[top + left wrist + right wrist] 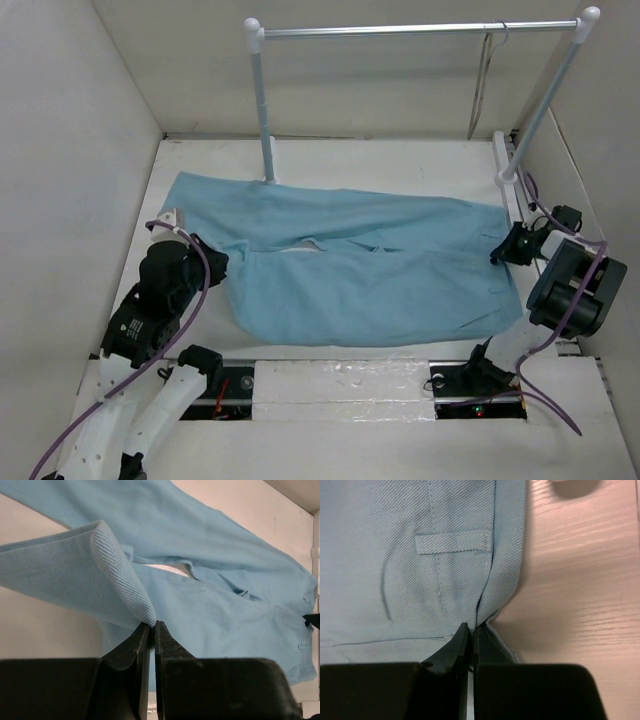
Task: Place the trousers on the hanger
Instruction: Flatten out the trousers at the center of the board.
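The white desk [400, 160] carries everything I am working with. The trousers [370, 280] lie flat across its middle, legs running toward my left arm and waistband toward my right. That is also where the task's cloth sits now: mostly on the desk, not yet on any wire. Behind them stands the rack [420, 30], white posts with a silver bar. The hanger [484, 85] hangs from the bar near its right end, well apart from the cloth, so I judge the hanging itself has not begun. The left claw [151, 625] is pressed together on the hem of the near leg. The wrist view shows that hem folded and raised off the desk toward the lens, which suggests the grip is there to lift this end. The right claw [471, 628] is clamped on the outer edge of the waistband, where the fabric puckers into the closed tips. With one grip at each end, I judge that the cloth can be raised taut between the arms rather than bunched. A belt loop [452, 541] lies just beyond the right tips, confirming that this is the waist end. Next I would lift both ends together, watching for slip at the thin hem.
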Controlling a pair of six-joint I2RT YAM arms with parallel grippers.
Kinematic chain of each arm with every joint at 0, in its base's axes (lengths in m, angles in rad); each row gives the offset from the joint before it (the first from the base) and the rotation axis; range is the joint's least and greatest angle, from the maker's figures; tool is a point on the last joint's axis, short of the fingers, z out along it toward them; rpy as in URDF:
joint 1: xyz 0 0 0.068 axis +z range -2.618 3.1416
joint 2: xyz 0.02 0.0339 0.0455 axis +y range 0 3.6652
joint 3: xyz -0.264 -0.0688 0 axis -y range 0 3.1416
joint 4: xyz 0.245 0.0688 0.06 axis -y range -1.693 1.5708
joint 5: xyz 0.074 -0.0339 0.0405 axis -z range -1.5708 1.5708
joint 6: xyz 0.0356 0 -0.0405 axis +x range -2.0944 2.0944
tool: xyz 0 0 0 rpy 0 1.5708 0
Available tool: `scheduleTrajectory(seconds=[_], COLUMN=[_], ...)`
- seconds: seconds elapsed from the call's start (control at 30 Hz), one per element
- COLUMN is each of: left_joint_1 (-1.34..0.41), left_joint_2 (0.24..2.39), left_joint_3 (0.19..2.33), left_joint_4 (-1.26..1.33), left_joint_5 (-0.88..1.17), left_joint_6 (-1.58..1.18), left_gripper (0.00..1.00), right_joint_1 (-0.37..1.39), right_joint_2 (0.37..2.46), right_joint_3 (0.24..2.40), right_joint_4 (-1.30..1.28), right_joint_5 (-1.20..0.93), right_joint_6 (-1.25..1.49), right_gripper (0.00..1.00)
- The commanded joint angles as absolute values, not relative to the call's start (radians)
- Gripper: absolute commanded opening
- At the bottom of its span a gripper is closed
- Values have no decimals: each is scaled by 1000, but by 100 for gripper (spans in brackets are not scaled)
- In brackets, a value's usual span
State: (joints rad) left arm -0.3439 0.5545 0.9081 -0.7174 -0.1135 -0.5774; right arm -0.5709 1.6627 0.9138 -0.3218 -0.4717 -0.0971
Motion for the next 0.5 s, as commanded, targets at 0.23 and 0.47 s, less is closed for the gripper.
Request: scheduleTrajectory(seconds=[0.23, 0.47], left_joint_1=[-403, -416], left_joint_2=[569, 578], left_joint_3=[1111, 1080], left_joint_4=[-799, -813], left_joint_5=[-334, -318], left_joint_6=[-538, -548], left_gripper=[0, 0], right_joint_1=[-561, -606], right_joint_2=[1580, 1736], right_joint_3=[1133, 1270], right_joint_4=[-389, -494], right_joint_5=[-421, -318], right_joint_6=[-87, -115], right_gripper=[0, 52])
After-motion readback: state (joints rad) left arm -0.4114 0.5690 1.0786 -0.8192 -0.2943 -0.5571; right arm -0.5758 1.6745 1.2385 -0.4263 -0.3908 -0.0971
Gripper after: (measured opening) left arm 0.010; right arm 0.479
